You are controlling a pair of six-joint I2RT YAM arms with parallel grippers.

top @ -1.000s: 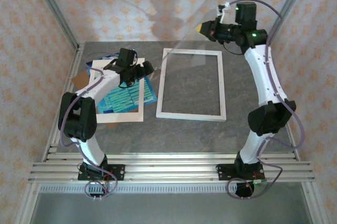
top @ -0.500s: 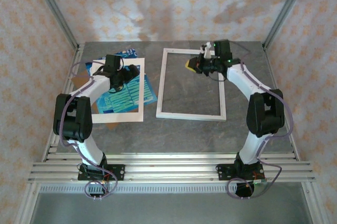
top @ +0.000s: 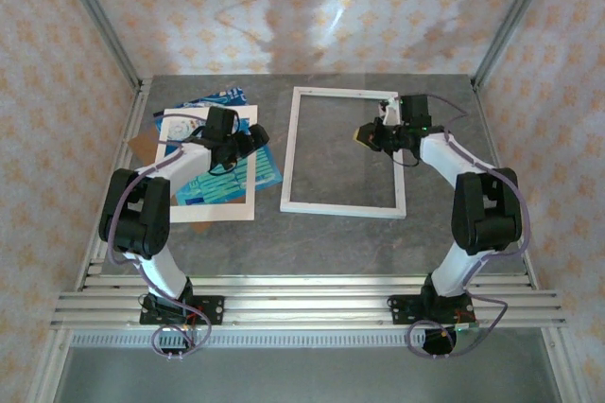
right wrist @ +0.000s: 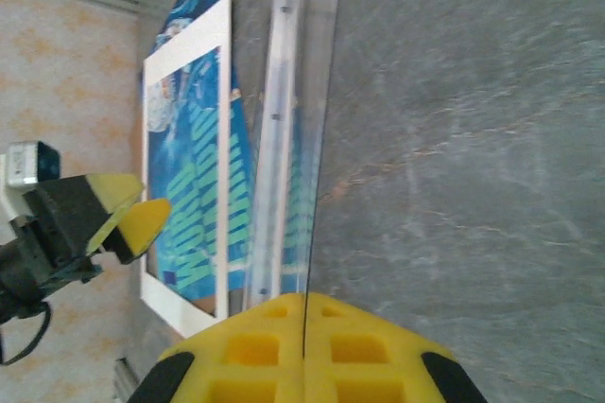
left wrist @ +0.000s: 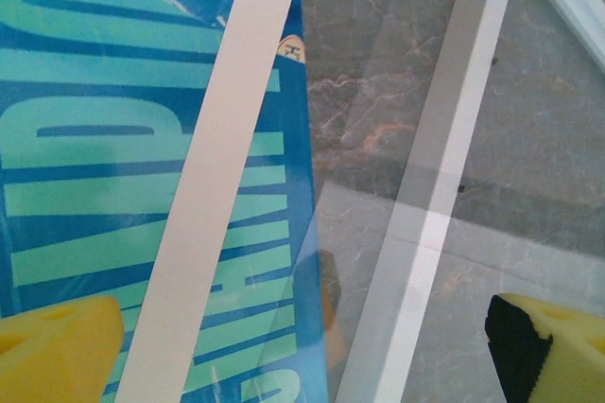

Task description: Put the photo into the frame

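Note:
The photo, blue-teal with large pale lettering, lies at the left under a cream mat. The white frame lies flat mid-table with bare table inside it. My left gripper hovers open over the photo's right edge and the mat strip, its yellow fingertips wide apart. My right gripper sits low over the frame's upper right part. Its pads are shut on the edge of a thin clear pane, seen edge-on and reaching toward the photo.
A brown backing board pokes out from under the mat at the far left. Metal posts and patterned walls close in the table on three sides. Slotted rails run along the near edge by the arm bases.
My right arm has come down from high at the back wall to just above the frame, carrying the clear pane. My left gripper has come down slightly, staying open.

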